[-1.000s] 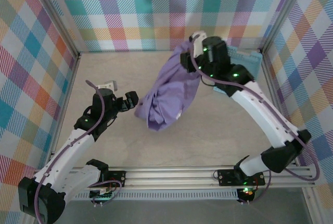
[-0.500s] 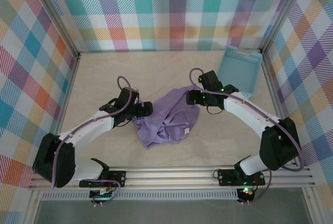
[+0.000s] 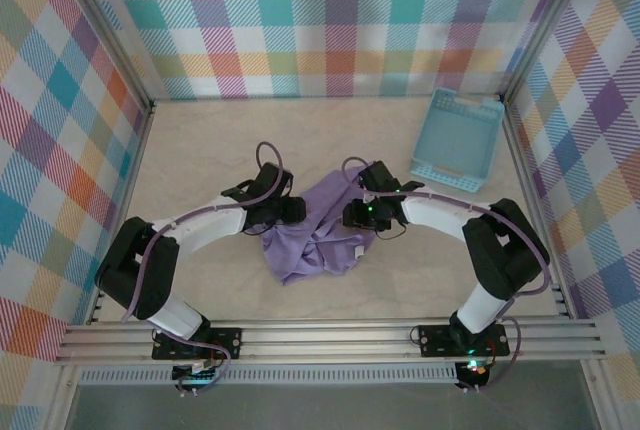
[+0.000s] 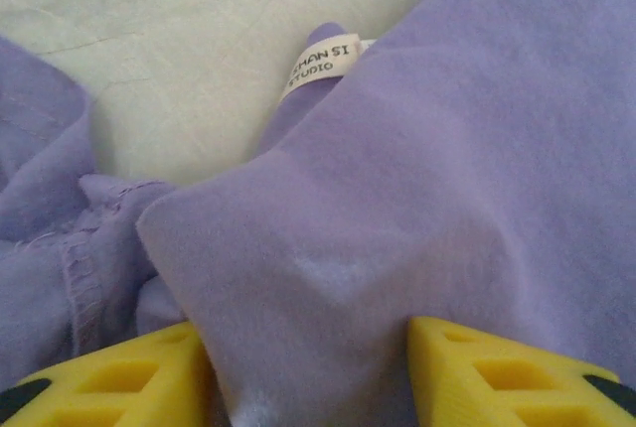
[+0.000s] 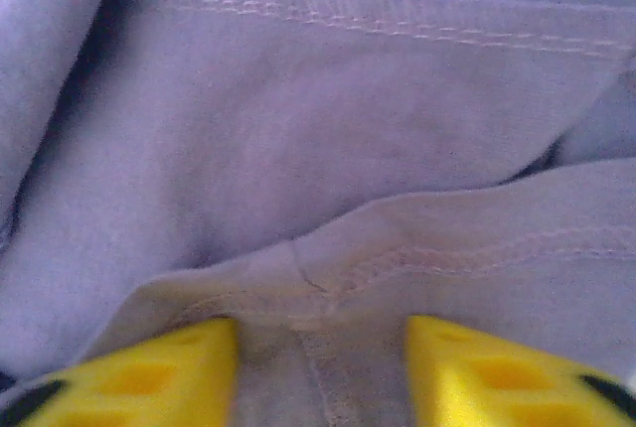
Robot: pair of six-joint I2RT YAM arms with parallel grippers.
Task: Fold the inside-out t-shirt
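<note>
The lavender t-shirt (image 3: pixel 318 242) lay crumpled at the centre of the frame on the beige table (image 3: pixel 200 150). Its white sewn-in label (image 4: pixel 323 62) read "…HAN SI STUDIO", the first letters hidden. The left gripper (image 3: pixel 291 212) was closing on a raised fold at the shirt's left edge. The right gripper (image 3: pixel 352 216) was closing on a stitched hem at its upper right. A light blue slotted basket (image 3: pixel 458 140) stood at the upper right, well apart.
</note>
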